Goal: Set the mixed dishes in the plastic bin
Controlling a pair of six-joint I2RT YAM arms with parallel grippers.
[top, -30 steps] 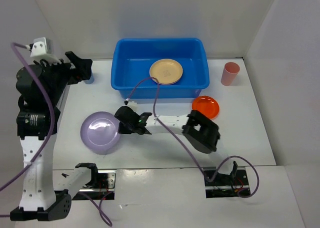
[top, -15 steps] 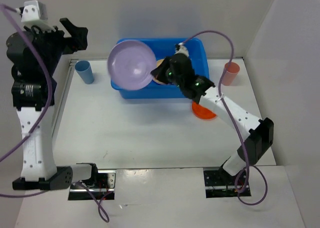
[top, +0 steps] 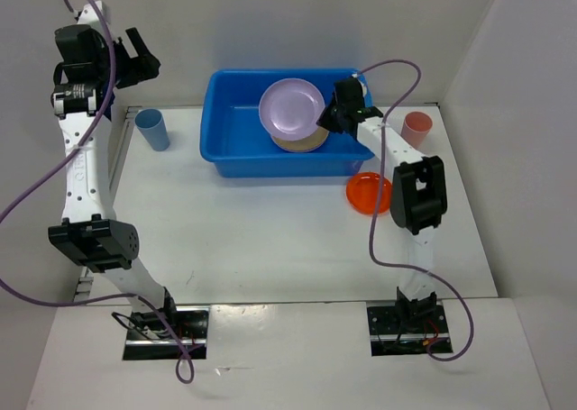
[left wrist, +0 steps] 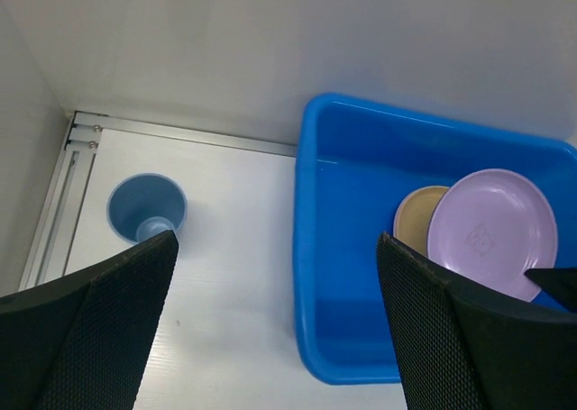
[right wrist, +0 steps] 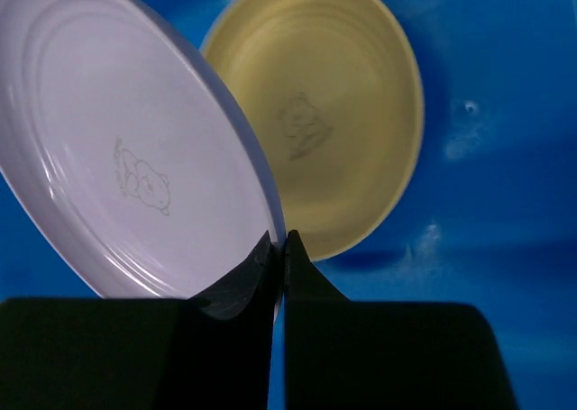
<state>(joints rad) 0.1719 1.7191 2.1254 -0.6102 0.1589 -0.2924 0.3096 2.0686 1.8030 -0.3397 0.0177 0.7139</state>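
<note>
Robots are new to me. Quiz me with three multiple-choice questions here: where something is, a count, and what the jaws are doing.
1. Where is the tan plate? A in the blue bin; B on the orange plate; C inside a cup.
2. How many cups stand on the table? A one; B two; C four.
3. The right arm's jaws are: A wide open; B shut on the lavender plate; C shut on a cup.
Answers: 1A, it lies inside the bin; 2B, light-blue cup left of the bin, salmon cup right; 3B, they pinch its rim.
</note>
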